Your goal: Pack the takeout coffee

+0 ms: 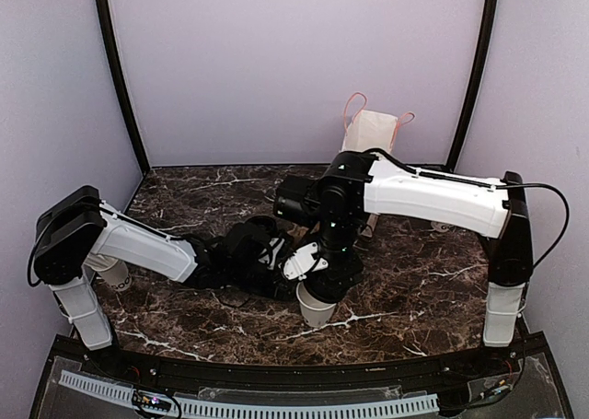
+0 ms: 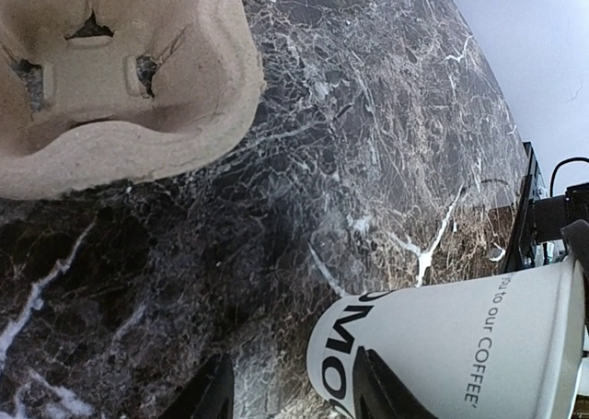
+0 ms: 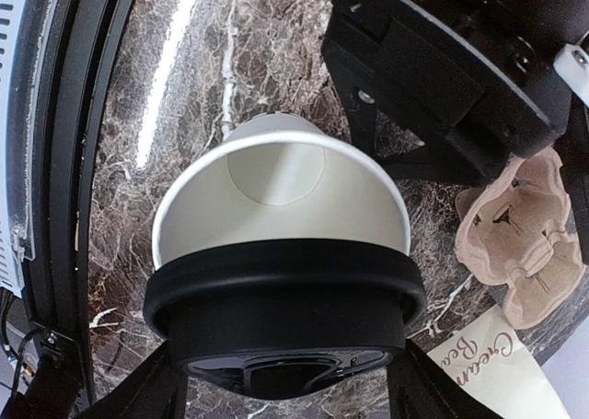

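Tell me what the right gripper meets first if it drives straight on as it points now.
The open white cup directly ahead: the right gripper holds the black lid over its rim. Whether lid and rim touch is unclear.

Setting: a robot test cell in a laboratory, not a working café.

- Enclosure: plain pale walls [image 1: 294, 60] close the left, far and right sides. Black curved poles [image 1: 120, 78] stand in the far corners.
- Work surface: a dark marble-pattern tabletop [image 1: 184, 198] fills the booth.
- Machinery: a left arm [image 1: 138, 244] and a right arm [image 1: 433, 198], both white and black, rise from the near edge. A loose black cable [image 1: 552, 216] loops beside the right arm. A white perforated strip [image 1: 276, 405] runs along the near rim.
- Props: only café goods lie here, namely the takeout coffee [image 1: 316, 307], a pulp cup carrier [image 2: 120, 78] and a paper bag [image 1: 373, 129] standing short of the far wall
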Robot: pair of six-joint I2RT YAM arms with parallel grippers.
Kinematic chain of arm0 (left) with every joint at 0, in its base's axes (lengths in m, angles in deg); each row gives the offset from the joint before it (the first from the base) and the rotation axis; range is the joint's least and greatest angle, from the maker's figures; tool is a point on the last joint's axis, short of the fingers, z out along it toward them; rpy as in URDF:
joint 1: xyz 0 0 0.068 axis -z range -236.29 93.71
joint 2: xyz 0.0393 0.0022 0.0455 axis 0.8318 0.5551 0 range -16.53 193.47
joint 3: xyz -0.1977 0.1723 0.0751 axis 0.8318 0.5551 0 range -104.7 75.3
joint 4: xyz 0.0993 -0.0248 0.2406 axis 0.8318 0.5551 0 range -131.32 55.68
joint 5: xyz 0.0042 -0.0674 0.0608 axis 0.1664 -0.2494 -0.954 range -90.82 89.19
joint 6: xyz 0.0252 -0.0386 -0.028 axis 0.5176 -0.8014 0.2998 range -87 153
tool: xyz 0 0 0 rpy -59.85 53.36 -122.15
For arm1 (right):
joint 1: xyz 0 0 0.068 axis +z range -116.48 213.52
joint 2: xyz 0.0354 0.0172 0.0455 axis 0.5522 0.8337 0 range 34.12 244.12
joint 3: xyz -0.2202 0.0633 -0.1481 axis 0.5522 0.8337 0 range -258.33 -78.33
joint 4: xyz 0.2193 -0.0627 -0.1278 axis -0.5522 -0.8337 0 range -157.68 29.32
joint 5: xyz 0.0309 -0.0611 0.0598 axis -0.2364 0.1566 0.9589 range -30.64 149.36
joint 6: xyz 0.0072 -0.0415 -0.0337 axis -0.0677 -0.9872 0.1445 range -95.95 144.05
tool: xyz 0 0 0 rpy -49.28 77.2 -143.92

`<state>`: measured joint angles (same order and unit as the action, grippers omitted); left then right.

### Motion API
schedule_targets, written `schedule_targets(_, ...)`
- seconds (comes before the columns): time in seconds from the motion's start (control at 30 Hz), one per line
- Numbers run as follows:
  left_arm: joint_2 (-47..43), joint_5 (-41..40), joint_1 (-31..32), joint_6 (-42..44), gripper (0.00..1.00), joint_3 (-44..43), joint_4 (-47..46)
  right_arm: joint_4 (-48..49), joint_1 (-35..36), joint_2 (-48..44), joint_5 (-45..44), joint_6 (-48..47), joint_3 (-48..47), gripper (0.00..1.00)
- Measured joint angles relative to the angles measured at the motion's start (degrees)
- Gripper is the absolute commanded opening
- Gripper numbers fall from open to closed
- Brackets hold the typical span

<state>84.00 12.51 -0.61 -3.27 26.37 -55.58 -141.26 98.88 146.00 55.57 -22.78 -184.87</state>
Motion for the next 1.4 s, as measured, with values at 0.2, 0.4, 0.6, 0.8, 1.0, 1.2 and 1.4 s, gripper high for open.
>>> schedule_targets(0.2,1.44,1.25,0.00,0.00,0.45,0.00,-1.07,-0.13,0.66,0.79,-0.98,0.24,-0.50,0.72)
schedule_targets(0.4,1.88,1.44,0.00,0.00,0.45,-0.17,-1.53,-0.15,2.03,0.85,-2.51,0.22,-0.50,0.71)
schedule_targets(0.6,1.90,1.51,0.00,0.00,0.45,-0.42,-1.73,-0.24,3.56,0.85,-4.59,0.20,-0.50,0.71)
schedule_targets(0.8,1.92,1.51,0.00,0.00,0.45,-0.42,-1.95,-0.24,4.66,0.85,-6.16,0.17,-0.50,0.71)
schedule_targets(1.0,1.92,1.49,0.00,0.00,0.45,-0.42,-1.97,-0.26,5.81,0.85,-7.52,-0.02,-0.46,0.71)
schedule_targets(1.2,1.29,0.83,0.00,-0.61,0.46,0.81,-2.34,-0.24,6.69,0.72,-9.57,-0.52,-0.24,0.71)
schedule_targets(1.4,-1.77,0.59,0.09,-1.97,0.44,5.18,-2.27,-0.31,7.02,-0.44,-11.54,-0.68,0.02,0.70)
